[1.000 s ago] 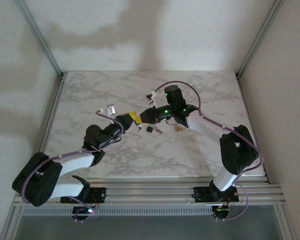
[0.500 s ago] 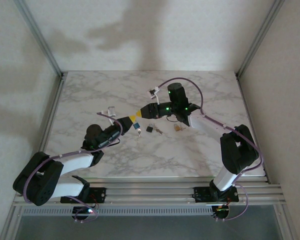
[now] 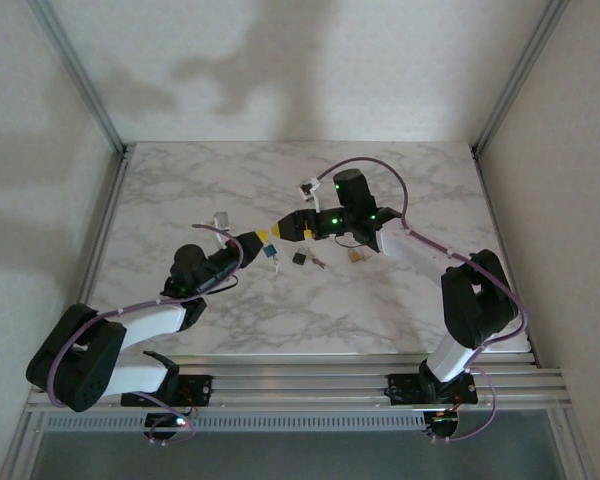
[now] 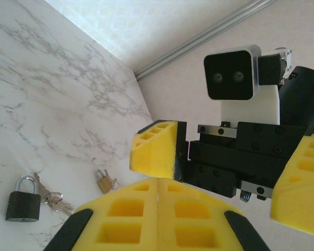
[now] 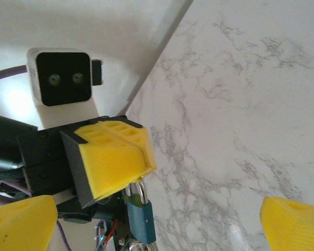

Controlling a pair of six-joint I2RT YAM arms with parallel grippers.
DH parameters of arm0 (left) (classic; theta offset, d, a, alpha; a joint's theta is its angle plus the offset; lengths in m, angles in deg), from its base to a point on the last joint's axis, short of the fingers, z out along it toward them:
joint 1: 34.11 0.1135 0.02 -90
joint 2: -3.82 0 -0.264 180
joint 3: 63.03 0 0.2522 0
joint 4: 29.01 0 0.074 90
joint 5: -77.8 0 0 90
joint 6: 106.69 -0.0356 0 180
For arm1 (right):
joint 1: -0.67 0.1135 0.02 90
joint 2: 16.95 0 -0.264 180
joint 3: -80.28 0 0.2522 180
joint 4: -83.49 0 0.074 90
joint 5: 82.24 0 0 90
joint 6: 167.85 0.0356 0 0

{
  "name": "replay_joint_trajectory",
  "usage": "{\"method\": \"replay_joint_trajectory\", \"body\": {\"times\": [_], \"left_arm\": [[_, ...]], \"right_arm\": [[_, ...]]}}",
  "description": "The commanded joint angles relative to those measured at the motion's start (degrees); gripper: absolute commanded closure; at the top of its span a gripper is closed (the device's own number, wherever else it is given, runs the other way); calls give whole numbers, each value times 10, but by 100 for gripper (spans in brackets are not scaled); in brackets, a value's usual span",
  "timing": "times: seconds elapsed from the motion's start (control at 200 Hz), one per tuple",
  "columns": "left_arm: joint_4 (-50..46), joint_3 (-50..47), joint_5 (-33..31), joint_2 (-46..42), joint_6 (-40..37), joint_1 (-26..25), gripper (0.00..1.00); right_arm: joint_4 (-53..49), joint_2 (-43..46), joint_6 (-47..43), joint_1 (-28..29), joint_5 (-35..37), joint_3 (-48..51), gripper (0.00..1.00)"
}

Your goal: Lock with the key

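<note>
A teal padlock (image 5: pixel 143 222) hangs by its steel shackle from my left gripper (image 5: pixel 140 177), which is shut on the shackle. A bit of metal shows under the padlock's body; I cannot tell if it is a key. In the top view the padlock (image 3: pixel 272 254) dangles below the left gripper (image 3: pixel 264 238), above the table. My right gripper (image 5: pixel 159 201) stands wide open facing it, one finger on each side and touching nothing. From the left wrist, my shut left gripper (image 4: pixel 158 184) hides the padlock, and the right gripper's fingers (image 4: pixel 154 149) are just beyond.
On the marble table (image 3: pixel 180 190) lie a black padlock (image 4: pixel 23 198) with a bunch of keys (image 4: pixel 53 198) beside it, and a small brass padlock (image 4: pixel 105 181) further off. In the top view these are the black padlock (image 3: pixel 300 258) and the brass padlock (image 3: pixel 356 256).
My right gripper has opened wide and drawn slightly back from the teal padlock. The left gripper keeps its hold on the shackle and has barely shifted.
</note>
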Motion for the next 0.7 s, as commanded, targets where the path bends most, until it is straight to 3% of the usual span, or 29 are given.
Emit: {"method": "replay_joint_trajectory", "body": {"times": [0.0,0.3,0.696], "left_arm": [[-20,24,-18,-15,-4,7,100],[-70,33,-38,-37,-13,10,100],[-121,39,-89,-43,29,11,100]], "right_arm": [[-18,29,-16,-2,37,-6,1],[-36,100,2,-11,167,42,1],[-35,149,48,-11,255,109,1]]}}
